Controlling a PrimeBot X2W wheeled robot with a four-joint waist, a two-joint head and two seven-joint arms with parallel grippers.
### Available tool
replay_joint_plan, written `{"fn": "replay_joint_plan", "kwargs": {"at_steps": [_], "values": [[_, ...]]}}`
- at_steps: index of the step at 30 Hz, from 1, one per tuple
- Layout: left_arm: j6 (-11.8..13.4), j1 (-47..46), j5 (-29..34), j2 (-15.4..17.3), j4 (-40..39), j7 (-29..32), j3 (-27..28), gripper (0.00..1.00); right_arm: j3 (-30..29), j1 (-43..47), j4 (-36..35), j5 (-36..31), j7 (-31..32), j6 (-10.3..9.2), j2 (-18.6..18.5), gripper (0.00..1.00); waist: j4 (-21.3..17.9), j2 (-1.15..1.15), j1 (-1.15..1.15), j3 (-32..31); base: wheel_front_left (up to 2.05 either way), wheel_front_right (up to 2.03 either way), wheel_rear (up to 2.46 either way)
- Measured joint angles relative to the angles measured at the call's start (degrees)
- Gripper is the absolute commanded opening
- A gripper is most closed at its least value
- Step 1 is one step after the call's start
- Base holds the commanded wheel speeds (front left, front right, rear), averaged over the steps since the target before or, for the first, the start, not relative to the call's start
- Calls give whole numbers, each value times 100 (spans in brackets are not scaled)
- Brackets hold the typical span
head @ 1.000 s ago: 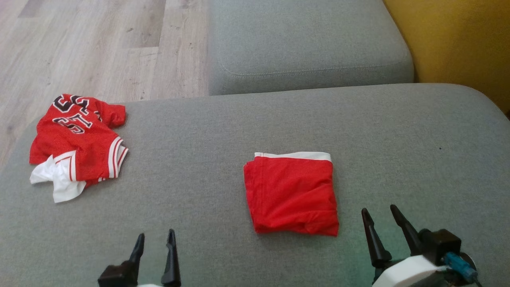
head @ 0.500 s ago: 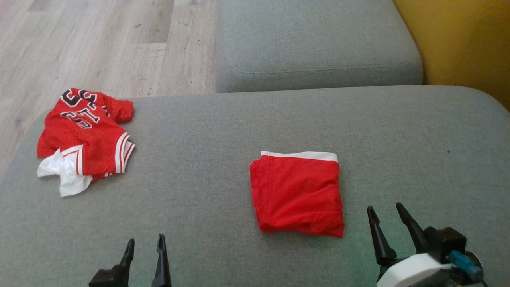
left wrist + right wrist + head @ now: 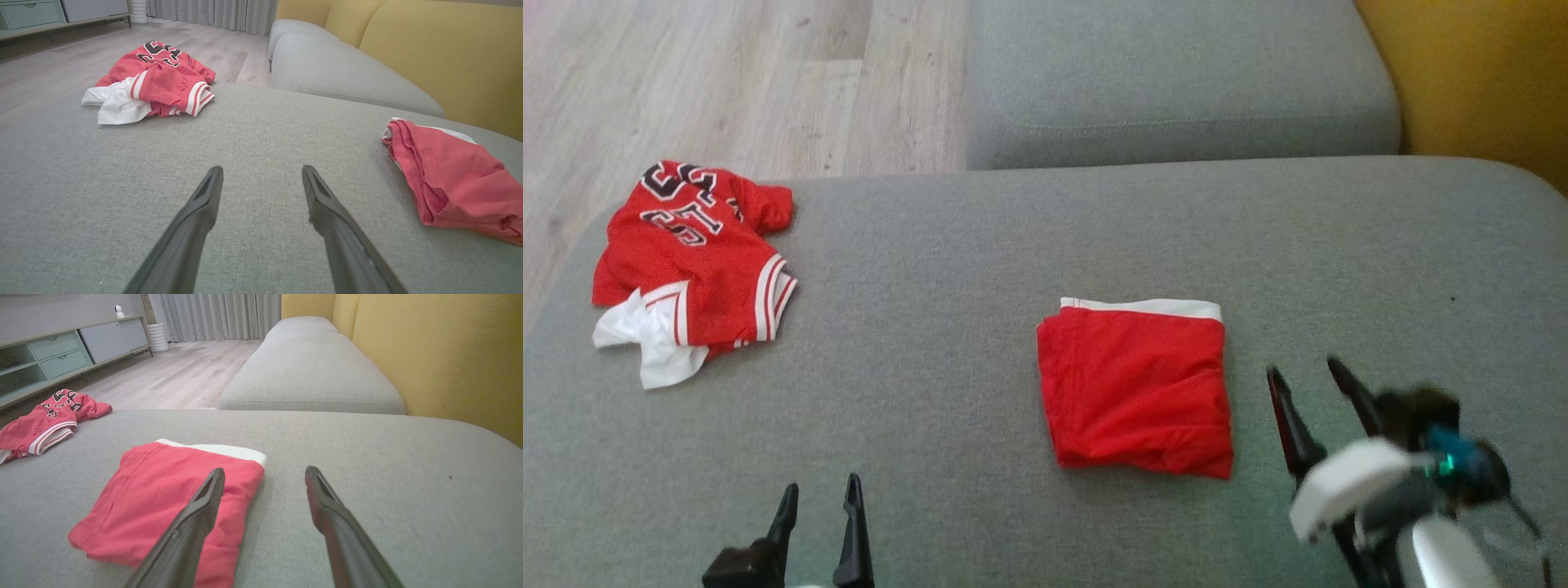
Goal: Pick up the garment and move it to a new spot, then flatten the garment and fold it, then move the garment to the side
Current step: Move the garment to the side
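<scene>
A red garment (image 3: 1135, 392) with a white band lies folded into a square at the middle of the grey seat cushion (image 3: 947, 269). It also shows in the left wrist view (image 3: 449, 179) and the right wrist view (image 3: 163, 490). My right gripper (image 3: 1303, 366) is open just right of the garment's near right corner, apart from it, and blurred. Its left finger (image 3: 204, 506) overlaps the garment's right edge in its own view. My left gripper (image 3: 821, 483) is open and empty at the front edge, well left of the garment, over bare cushion (image 3: 262, 169).
A crumpled red jersey (image 3: 690, 261) with black numbers and white trim lies at the cushion's far left corner (image 3: 159, 77). A second grey cushion (image 3: 1176, 82) lies beyond, a yellow backrest (image 3: 1470, 73) to the right, and wooden floor (image 3: 727, 82) at the far left.
My right gripper has risen and moved forward beside the folded garment, and is blurred with motion. The left gripper sits slightly lower and further left. The head view has shifted a little.
</scene>
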Motion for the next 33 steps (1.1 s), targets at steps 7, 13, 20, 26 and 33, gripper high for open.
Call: {"fn": "replay_joint_plan", "kwargs": {"at_steps": [7,13,20,26,33], "values": [[22,-139,1,-1,-92,8,-5,100,-43,-926,456,109,1113,0,-1,100,154,0,0,198,0,0,0],[30,-276,3,-14,-169,9,-4,100,-197,-1415,1278,501,1979,0,-13,100,421,0,1,491,0,0,0],[31,-497,65,-56,-194,8,64,100,-168,-1976,1924,907,2666,0,-215,100,758,0,1,913,0,0,0],[21,-598,159,-113,-192,1,83,100,-16,-2238,1993,1127,2699,0,-423,0,901,0,1,1203,0,0,0],[-32,-867,305,-155,-310,60,-82,100,215,-2400,1848,1201,2368,5,-764,0,495,0,0,1390,0,0,0]]}}
